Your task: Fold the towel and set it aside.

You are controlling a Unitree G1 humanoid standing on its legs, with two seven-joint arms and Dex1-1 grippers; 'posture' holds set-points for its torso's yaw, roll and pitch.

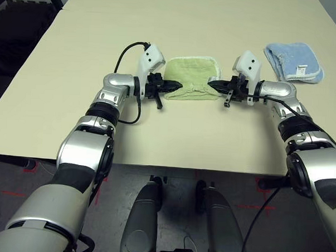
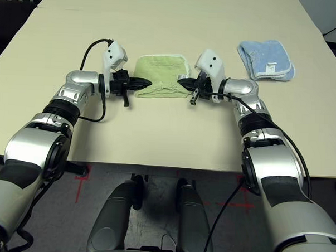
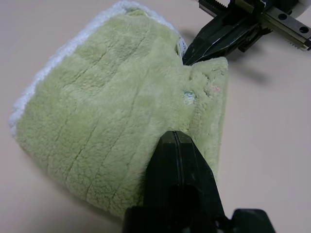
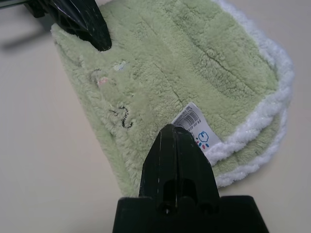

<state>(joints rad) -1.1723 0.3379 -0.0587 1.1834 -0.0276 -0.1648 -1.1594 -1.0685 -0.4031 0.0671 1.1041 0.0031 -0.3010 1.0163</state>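
One towel [image 1: 191, 78], folded, between two closed pincers, left pincer [image 1: 175, 86] and right pincer [image 1: 213, 83], each gripping its near edge.

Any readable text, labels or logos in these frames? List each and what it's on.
Nothing can be quoted.
Care tag on the green towel: barcode and small blue-red logo; print too small to read.
Dark embroidered doodle on the towel: illegible.
White tag on the blue towel: too small.
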